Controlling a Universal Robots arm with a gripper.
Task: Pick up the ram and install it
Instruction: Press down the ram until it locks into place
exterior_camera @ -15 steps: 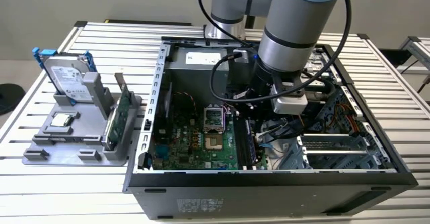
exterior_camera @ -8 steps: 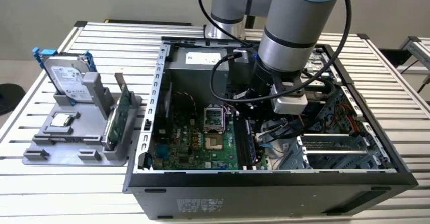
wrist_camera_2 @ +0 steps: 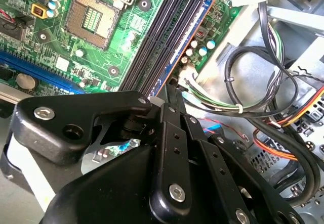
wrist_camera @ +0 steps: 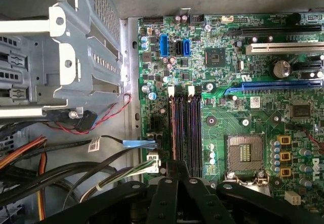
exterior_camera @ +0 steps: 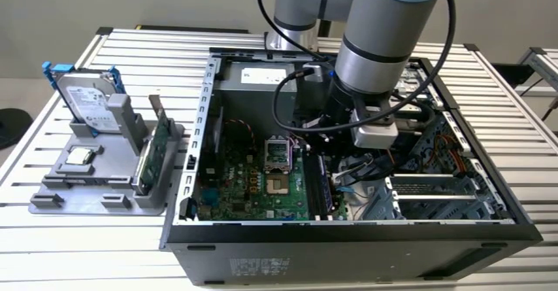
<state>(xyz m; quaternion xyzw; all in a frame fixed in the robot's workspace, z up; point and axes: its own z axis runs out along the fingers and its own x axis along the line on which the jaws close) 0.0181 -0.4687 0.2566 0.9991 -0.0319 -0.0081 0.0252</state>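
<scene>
Jaws closed together above motherboard [wrist_camera: 243, 97] memory slots [wrist_camera: 186, 133]

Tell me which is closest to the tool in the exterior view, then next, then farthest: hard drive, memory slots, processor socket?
1. Memory slots, just under the tool, inside the case.
2. Processor socket, next over toward the exterior view's left.
3. Hard drive, outside the case, far on that left.
</scene>
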